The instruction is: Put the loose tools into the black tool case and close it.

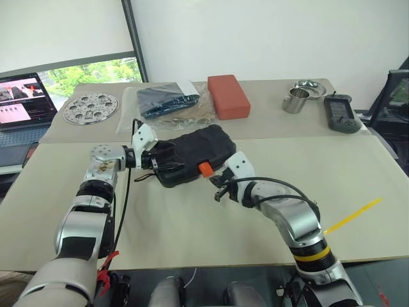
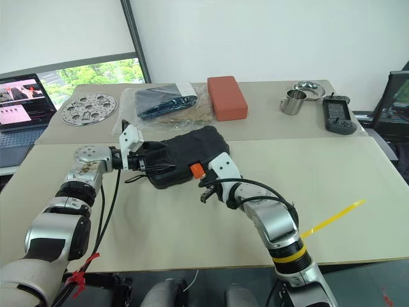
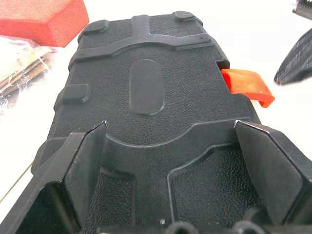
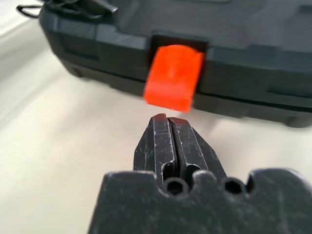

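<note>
Now the black tool case [image 1: 192,155] lies lid-down at the table's [image 1: 192,230] middle, its orange latch [image 4: 174,75] sticking out unfastened. The left gripper [image 3: 170,170], jaws spread wide, steadies the case's nine-o'clock end. The right gripper [image 4: 169,134], jaws pressed together on nothing, hovers just short of the latch at five o'clock. Pushing the latch flush squarely, while the left braces, should lock it.
</note>
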